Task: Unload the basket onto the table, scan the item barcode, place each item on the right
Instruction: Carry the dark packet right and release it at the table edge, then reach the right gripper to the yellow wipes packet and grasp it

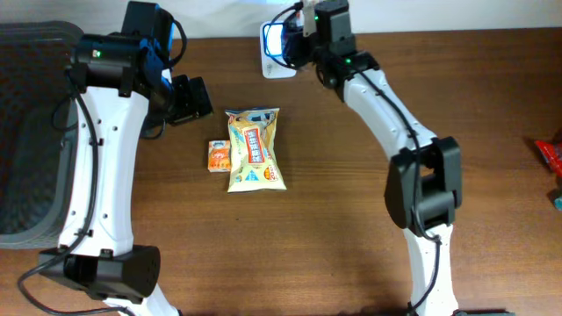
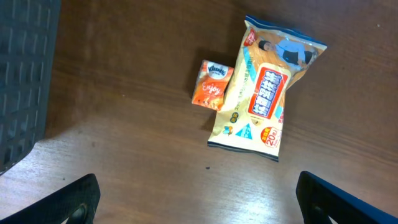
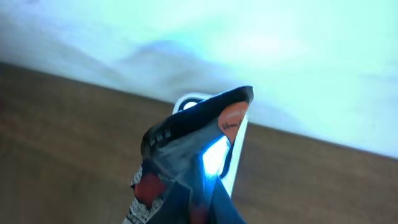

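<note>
The item, a dark crinkled packet with red and white print (image 3: 177, 168), is held up in my right gripper (image 1: 296, 42), which is shut on its lower end. It hangs right in front of the white-rimmed scanner (image 3: 237, 149), whose blue light shines onto it. From overhead the scanner's window glows blue-white inside its white rim at the table's far edge. The right fingers themselves are seen in front of the packet at the bottom of the right wrist view. My left gripper (image 2: 199, 208) stands wide open and empty over bare wood, short of the other packets.
A yellow snack packet (image 1: 253, 149) and a small orange tissue pack (image 1: 219, 156) lie side by side mid-table. A grey mesh basket (image 1: 26, 132) fills the left edge. Red and blue items (image 1: 550, 156) peek in at the right edge.
</note>
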`<state>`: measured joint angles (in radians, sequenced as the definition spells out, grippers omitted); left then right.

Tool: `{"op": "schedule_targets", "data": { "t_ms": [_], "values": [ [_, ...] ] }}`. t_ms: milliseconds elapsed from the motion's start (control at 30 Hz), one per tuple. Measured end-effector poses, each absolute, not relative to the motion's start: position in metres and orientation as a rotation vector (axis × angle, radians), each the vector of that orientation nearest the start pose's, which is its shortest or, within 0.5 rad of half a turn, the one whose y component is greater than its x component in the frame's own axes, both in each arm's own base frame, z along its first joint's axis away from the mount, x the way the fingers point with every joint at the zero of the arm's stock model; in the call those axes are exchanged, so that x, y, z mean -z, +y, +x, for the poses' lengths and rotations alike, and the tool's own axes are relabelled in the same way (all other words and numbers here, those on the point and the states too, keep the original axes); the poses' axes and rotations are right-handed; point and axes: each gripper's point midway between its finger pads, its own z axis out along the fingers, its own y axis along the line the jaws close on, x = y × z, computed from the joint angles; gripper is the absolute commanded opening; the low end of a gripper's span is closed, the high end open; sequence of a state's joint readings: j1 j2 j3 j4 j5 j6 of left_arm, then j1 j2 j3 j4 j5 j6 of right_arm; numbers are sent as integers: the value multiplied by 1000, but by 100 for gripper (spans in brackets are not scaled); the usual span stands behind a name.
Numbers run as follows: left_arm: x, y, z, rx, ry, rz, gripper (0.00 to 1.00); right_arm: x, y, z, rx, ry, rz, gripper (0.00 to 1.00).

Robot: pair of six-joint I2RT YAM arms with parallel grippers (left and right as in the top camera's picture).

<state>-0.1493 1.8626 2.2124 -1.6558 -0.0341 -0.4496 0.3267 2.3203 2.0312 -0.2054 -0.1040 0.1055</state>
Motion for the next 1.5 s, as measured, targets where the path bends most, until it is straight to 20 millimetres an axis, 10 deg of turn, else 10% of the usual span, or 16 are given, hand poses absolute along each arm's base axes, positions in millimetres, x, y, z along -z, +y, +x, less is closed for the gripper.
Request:
{"op": "schedule_targets", "data": {
  "t_ms": [100,367,500,533,633,767,833,1000,1100,1233,1433,1500],
  "values": [
    [-269,-49,366,66,2846,-438,99,-128,229,651,-190,2028,-237,4],
    [-270,-49,367,67,2843,-437,99,-145,240,657,-76,1916,-256,4],
    [-269,-49,367,67,2844,-437,99,-142,195,653,31,2007,-41,4],
    [-270,-49,367,66,2843,-437,99,-148,174,650,54,2036,16,4],
    [-270,-49,367,66,2844,-437,99,-197,4,627,191,2100,433,4],
    [-269,-49,367,66,2845,-437,99,-163,-209,529,479,2270,909,4],
    [-269,-49,367,66,2844,-437,99,-149,-286,468,572,2309,1126,4],
    [-269,-49,367,66,2844,-437,99,-135,-385,353,673,2299,1492,4],
    [-269,-49,367,66,2844,-437,99,-123,-407,323,690,2289,1592,22],
    [-269,-49,367,66,2844,-437,99,-116,-405,326,652,2306,1589,79],
    [-269,-49,367,66,2844,-438,99,-108,-371,350,311,2378,1546,83],
    [-269,-49,367,66,2844,-437,99,-146,-334,383,59,2337,1414,85]
  ]
}}
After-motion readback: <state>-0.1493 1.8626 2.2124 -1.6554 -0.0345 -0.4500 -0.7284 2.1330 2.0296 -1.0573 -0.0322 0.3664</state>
